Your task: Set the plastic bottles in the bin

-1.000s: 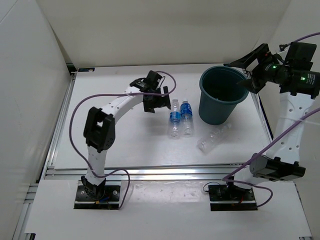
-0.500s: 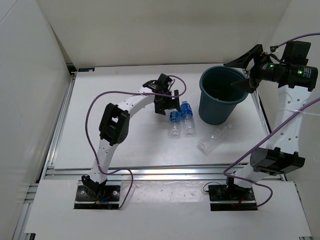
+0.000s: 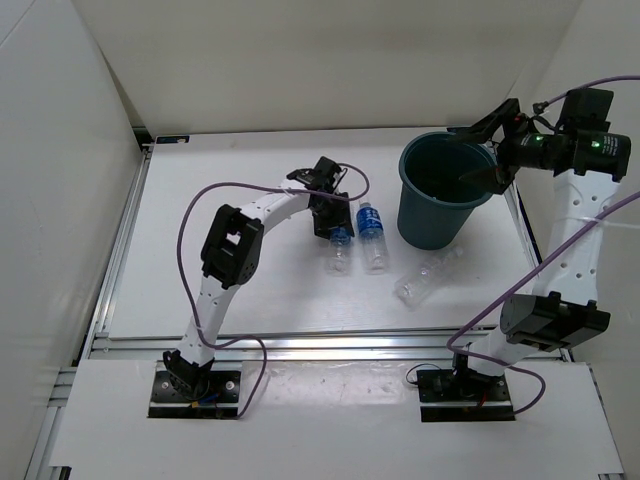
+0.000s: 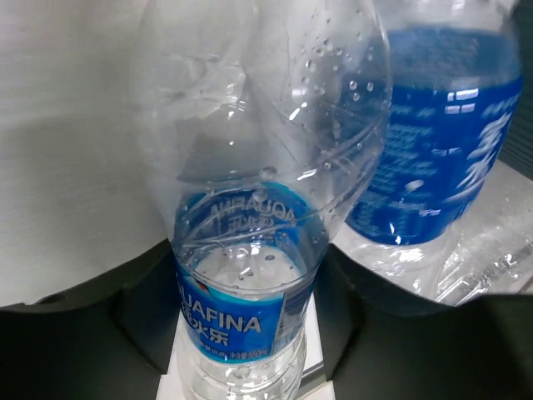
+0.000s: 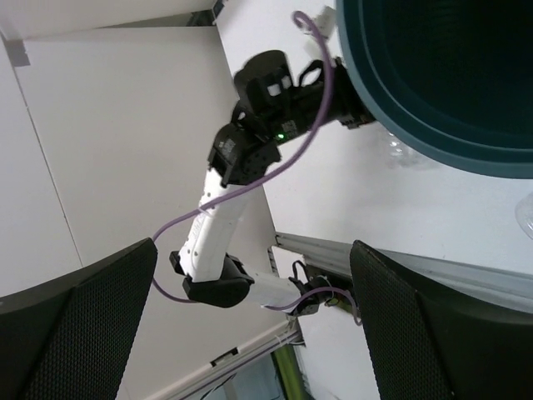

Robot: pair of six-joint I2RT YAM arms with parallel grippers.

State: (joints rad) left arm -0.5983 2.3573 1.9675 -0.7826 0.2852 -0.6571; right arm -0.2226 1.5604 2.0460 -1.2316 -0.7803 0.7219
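An unlabelled clear bottle (image 3: 425,278) lies nearest on the table (image 3: 240,290); beyond it the left gripper (image 3: 334,229) pinches an Aquafina bottle (image 4: 250,250), another blue-labelled bottle (image 3: 372,238) just beside. Farther, the right gripper (image 3: 482,150) gapes wide over the rim of the teal bin (image 3: 440,215).

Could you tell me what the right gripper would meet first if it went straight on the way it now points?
The right gripper points across the mouth of the bin, apparently above its rim, so the way looks free there. Beyond that, it would probably meet the left arm's wrist. Height is uncertain.
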